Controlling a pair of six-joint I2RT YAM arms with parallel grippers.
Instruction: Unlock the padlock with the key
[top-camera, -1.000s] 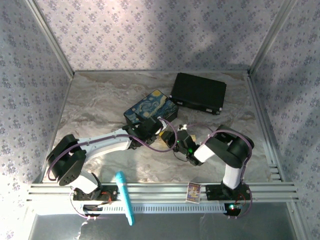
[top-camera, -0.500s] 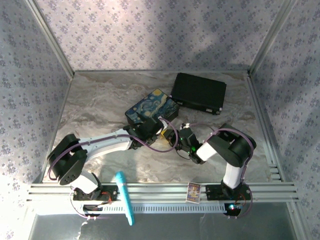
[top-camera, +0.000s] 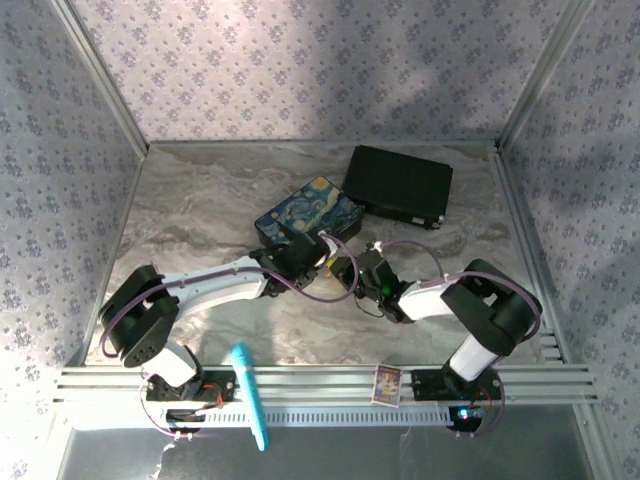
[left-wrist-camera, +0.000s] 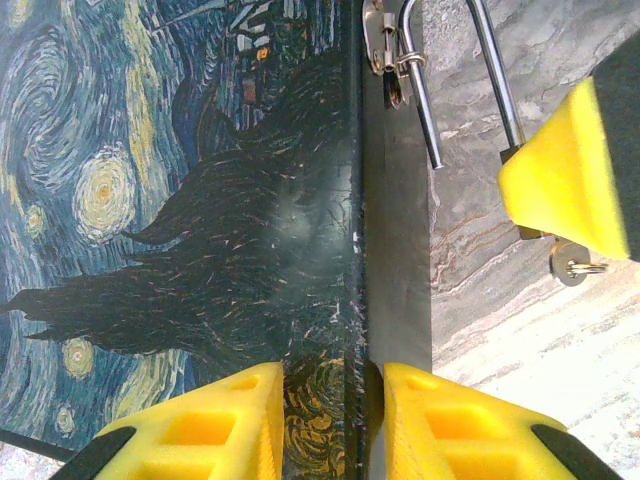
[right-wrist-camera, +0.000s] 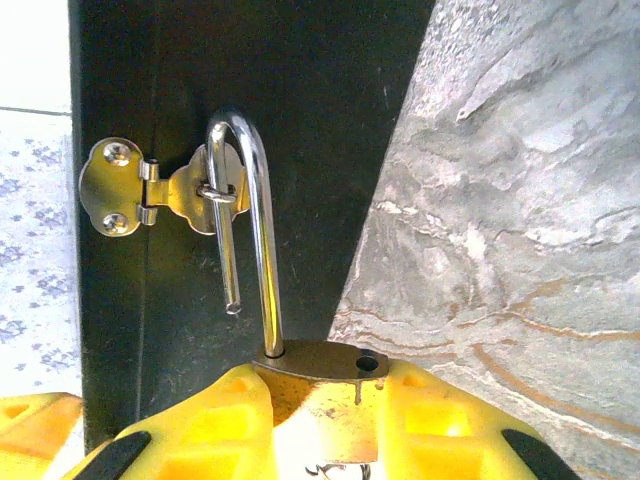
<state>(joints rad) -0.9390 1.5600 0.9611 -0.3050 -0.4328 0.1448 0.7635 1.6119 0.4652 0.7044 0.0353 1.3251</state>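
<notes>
Two clamps: left gripper (left-wrist-camera: 325, 415) pins the painted box (left-wrist-camera: 150, 220) steady while right gripper (right-wrist-camera: 320, 425) grips the padlock (right-wrist-camera: 315, 365), its shackle (right-wrist-camera: 262, 250) sprung open.

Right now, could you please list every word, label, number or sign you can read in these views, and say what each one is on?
No text can be read in any view.
The small card on the front rail: printed, but too small to read.
The padlock: no legible marking on its body.
The painted box: swirling night-sky artwork, no words.
The black case: no label visible.
</notes>
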